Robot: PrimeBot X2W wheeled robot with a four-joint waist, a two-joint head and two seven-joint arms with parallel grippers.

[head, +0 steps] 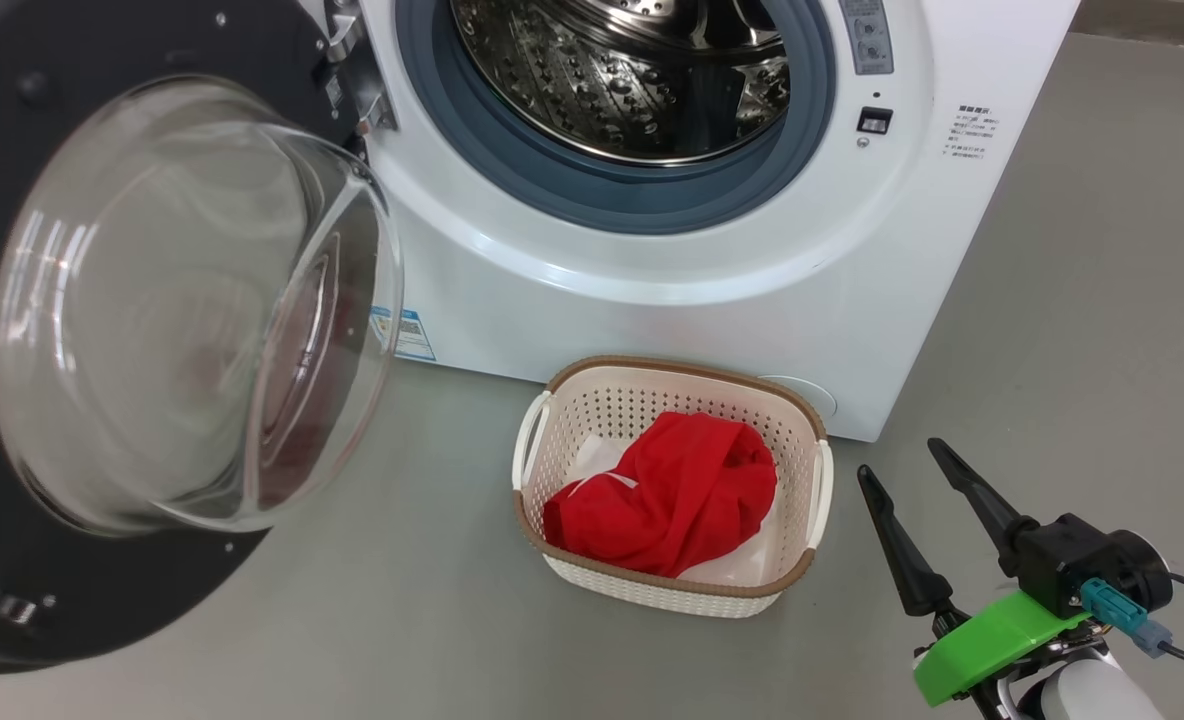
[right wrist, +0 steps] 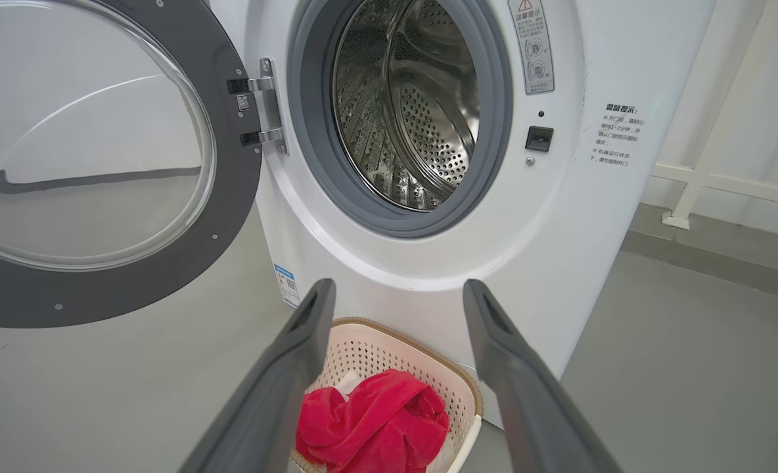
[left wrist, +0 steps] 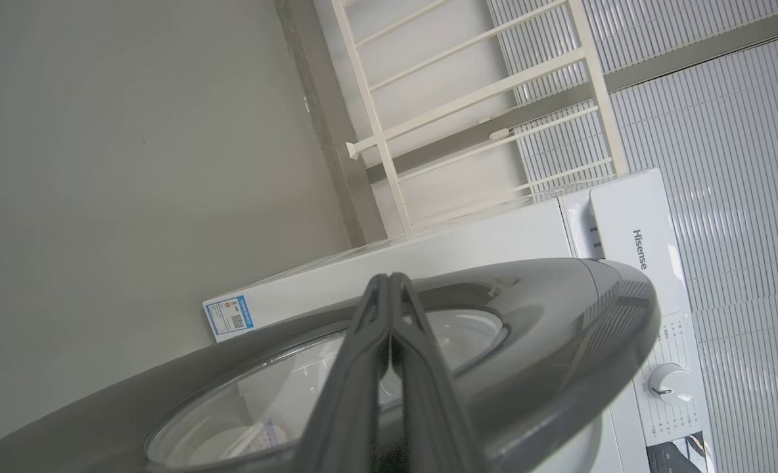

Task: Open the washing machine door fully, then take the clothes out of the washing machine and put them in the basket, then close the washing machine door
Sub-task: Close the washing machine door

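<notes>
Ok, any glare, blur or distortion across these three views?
Head view: soft reflections in the washing machine door glass. Left wrist view: left hand blurred up close, scene tilted. Right wrist view: right hand soft, drum glinting.

The right end effector (right wrist: 399, 289) is hovering with its two dark fingers (right wrist: 284, 381) spread wide apart, pointing toward the front of the washing machine (right wrist: 560, 230). The washing machine door (right wrist: 228, 197) is standing swung wide on its hinge (right wrist: 264, 105) at the left, and the steel drum (right wrist: 422, 131) is showing through the grey ring. Below the fingers, the basket (right wrist: 389, 351) is sitting on the floor (right wrist: 691, 368) just in front of the machine, and the red clothes (right wrist: 376, 427) are lying bunched inside it.
</notes>
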